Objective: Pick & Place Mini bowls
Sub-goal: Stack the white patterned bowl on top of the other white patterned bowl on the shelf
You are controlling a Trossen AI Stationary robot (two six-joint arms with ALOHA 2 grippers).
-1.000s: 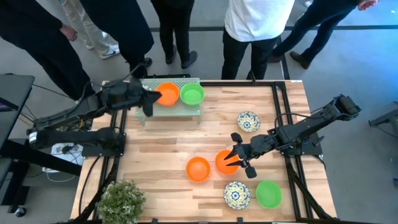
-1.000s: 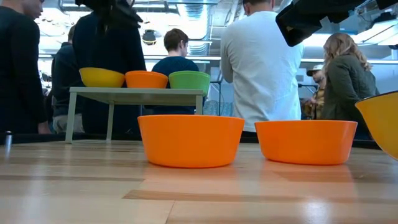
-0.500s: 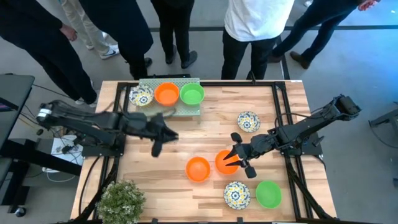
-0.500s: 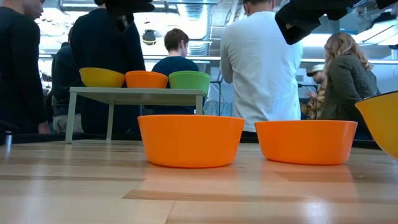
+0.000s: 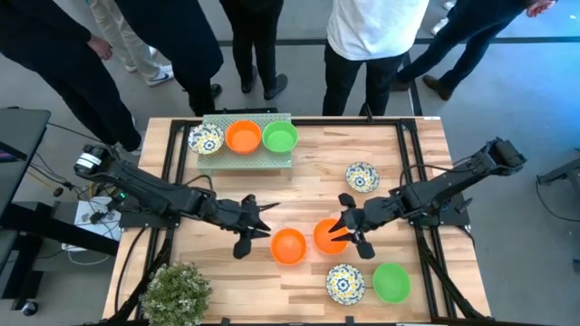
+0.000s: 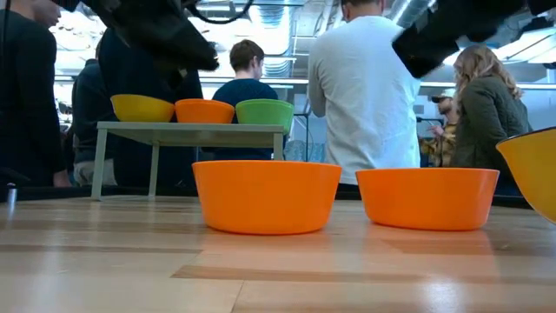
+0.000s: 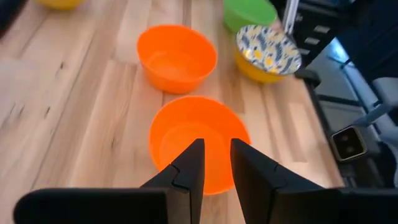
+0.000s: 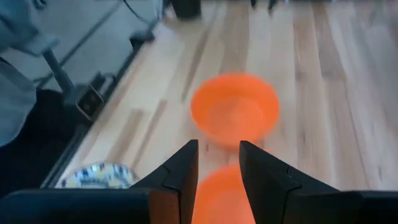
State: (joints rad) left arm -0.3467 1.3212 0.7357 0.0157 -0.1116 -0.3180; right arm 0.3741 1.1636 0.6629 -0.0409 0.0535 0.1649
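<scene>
Two orange mini bowls stand side by side on the table, the left one (image 5: 288,246) (image 7: 199,146) and the right one (image 5: 326,235) (image 8: 217,193). My left gripper (image 5: 263,228) (image 7: 217,149) hovers open by the left bowl's left rim, its fingers a narrow gap apart. My right gripper (image 5: 340,231) (image 8: 219,149) hovers open over the right bowl's right side. In the low view both arms stay well above the bowls. A floral bowl (image 5: 206,139), an orange bowl (image 5: 243,136) and a green bowl (image 5: 279,137) sit on a pale raised shelf (image 5: 246,161).
More bowls rest on the table: a floral one (image 5: 362,176) to the right, another floral one (image 5: 345,282) and a green one (image 5: 391,282) near the near edge. A potted plant (image 5: 177,290) stands at the near left corner. Several people stand beyond the far edge.
My left gripper has left the shelf at the far left, uncovering the floral bowl there, and has swung toward the near edge and the right, coming down beside the left orange bowl. The bowls have kept their places.
</scene>
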